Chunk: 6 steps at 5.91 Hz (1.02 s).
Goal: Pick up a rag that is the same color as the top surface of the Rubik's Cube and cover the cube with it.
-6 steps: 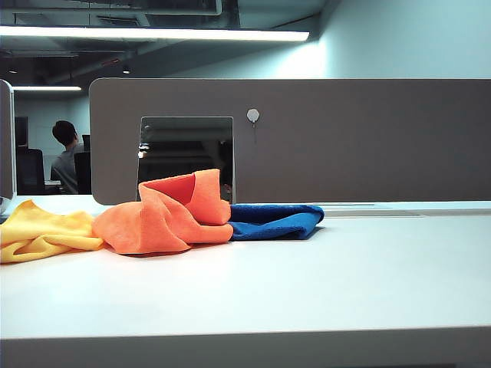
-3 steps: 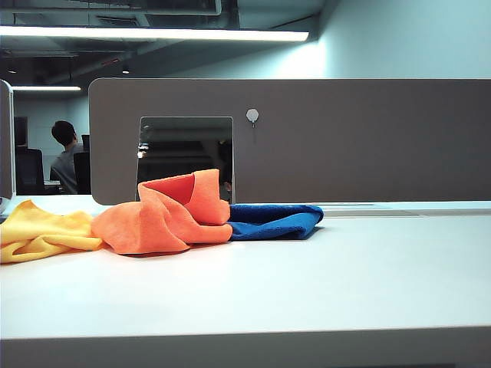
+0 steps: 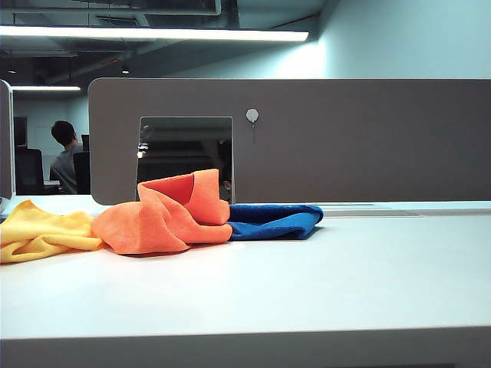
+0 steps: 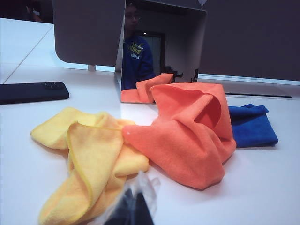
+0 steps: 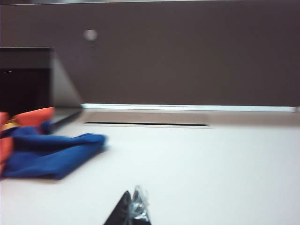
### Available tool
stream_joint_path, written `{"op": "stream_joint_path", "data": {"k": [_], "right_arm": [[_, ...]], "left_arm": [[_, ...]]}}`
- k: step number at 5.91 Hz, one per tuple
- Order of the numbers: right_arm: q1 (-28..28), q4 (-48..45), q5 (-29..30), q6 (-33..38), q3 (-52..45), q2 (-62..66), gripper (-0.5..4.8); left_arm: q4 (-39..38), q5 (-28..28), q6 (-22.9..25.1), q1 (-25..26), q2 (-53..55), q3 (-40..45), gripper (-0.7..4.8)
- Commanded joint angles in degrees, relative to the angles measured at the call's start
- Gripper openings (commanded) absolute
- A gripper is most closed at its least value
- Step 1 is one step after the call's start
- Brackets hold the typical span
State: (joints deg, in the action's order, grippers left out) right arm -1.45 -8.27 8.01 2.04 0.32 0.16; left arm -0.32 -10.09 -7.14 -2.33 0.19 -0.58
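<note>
The orange rag (image 3: 165, 218) lies in a rumpled heap on the white table (image 3: 307, 284), its top fold standing up like a hood. In the left wrist view the rag (image 4: 187, 131) is beyond my left gripper (image 4: 133, 206), whose dark fingertips are pressed together and hold nothing. My right gripper (image 5: 131, 211) is shut and empty over bare table, well to the side of the rag (image 5: 28, 117). The Rubik's Cube shows in no view. Neither gripper appears in the exterior view.
A yellow cloth (image 3: 42, 230) touches the rag on one side and a blue cloth (image 3: 272, 221) on the other. A grey partition (image 3: 345, 138) with a reflective panel (image 3: 186, 149) stands behind them. A black phone (image 4: 30, 91) lies beyond the yellow cloth (image 4: 89, 159).
</note>
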Motion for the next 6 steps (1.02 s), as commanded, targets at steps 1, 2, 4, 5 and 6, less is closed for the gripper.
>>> {"op": "stream_joint_path", "data": {"k": [1, 2, 4, 5, 6], "right_arm": [[0.0, -1.2, -11.7, -1.3, 0.0, 0.0, -0.06], [0.0, -1.0, -1.7, -5.6, 0.0, 0.0, -0.06], [0.0, -0.9, -1.7, -5.4, 0.0, 0.0, -0.05], [0.0, -0.7, -1.7, -5.4, 0.0, 0.0, -0.05], [0.0, -0.7, -1.7, -5.4, 0.0, 0.0, -0.05]], "left_arm": [[1.3, -0.2, 0.0, -0.1, 0.0, 0.0, -0.05], [1.4, -0.2, 0.0, -0.1, 0.0, 0.0, -0.05], [3.5, -0.2, 4.1, -0.1, 0.0, 0.0, -0.05], [4.7, 0.2, 5.7, -0.1, 0.0, 0.0, -0.05], [4.7, 3.9, 6.3, -0.1, 0.0, 0.0, -0.05]]}}
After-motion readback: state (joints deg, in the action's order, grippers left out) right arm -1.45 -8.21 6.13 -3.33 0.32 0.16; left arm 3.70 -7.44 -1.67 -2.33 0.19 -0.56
